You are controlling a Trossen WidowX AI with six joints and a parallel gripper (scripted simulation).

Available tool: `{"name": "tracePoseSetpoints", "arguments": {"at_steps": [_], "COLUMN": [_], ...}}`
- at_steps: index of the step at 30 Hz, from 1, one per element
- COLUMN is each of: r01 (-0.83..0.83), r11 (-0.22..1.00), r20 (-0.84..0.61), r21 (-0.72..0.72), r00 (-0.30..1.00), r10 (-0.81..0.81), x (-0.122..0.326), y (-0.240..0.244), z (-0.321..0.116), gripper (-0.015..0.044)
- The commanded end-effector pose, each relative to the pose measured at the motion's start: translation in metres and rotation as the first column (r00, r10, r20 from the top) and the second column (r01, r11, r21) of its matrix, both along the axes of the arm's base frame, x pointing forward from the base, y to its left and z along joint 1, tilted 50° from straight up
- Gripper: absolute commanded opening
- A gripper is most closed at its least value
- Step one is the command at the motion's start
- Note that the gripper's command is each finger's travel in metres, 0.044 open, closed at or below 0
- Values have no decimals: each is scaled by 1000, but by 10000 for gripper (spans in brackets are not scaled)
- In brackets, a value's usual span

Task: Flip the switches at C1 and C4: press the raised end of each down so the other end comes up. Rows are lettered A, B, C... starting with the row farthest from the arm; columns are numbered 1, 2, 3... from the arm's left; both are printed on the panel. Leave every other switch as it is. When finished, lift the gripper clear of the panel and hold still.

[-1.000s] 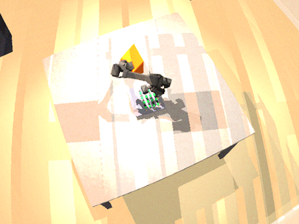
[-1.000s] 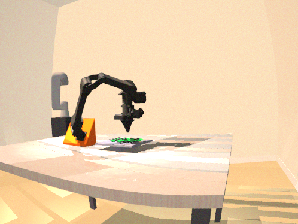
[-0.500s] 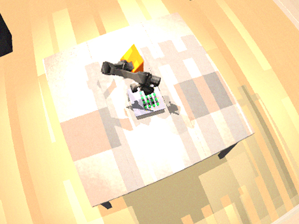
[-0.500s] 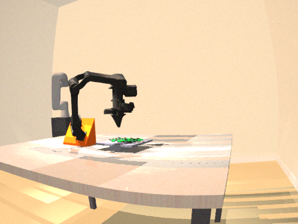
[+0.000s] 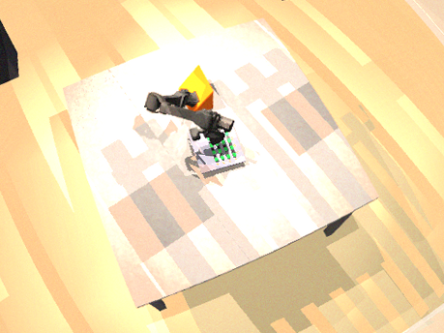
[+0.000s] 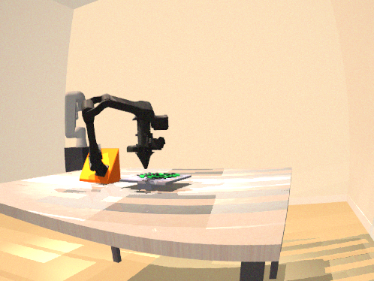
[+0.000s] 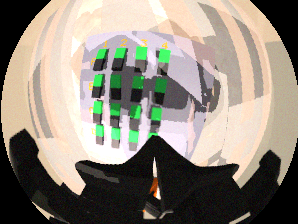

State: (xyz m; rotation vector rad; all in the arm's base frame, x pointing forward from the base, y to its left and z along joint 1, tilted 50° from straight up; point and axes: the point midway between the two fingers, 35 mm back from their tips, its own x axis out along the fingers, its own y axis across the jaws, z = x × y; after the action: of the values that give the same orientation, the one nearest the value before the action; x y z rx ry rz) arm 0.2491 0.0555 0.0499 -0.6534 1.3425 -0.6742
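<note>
Gripper [image 6: 145, 164] clenched tight on nothing, pointing straight down, hovering above the switch panel's [image 6: 158, 178] near edge. Panel mid-table [image 6: 225, 210], at four o'clock from the orange wedge [image 5: 199, 88].

Open air is seen between the closed gripper [image 6: 145, 165] tip and the panel [image 6: 158, 178]; the tip hangs above the panel's near-arm edge, not touching. The switches [image 7: 129, 92] are packed in tight rows with narrow gaps between. An orange wedge [image 6: 101, 165] stands just beside the panel at the arm's base side. The table [image 6: 233, 210] is left open on the panel's other sides.
</note>
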Motion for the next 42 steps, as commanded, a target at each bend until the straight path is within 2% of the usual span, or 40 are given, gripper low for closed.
{"name": "tracePoseSetpoints", "arguments": {"at_steps": [1, 42], "r01": [-12, -13], "r11": [1000, 1000], "r20": [13, 13], "r21": [5, 5], "r00": [1000, 1000], "r10": [12, 12], "x": [1, 3], "y": [-8, -20], "z": [-4, -15], "gripper": [0, 0]}}
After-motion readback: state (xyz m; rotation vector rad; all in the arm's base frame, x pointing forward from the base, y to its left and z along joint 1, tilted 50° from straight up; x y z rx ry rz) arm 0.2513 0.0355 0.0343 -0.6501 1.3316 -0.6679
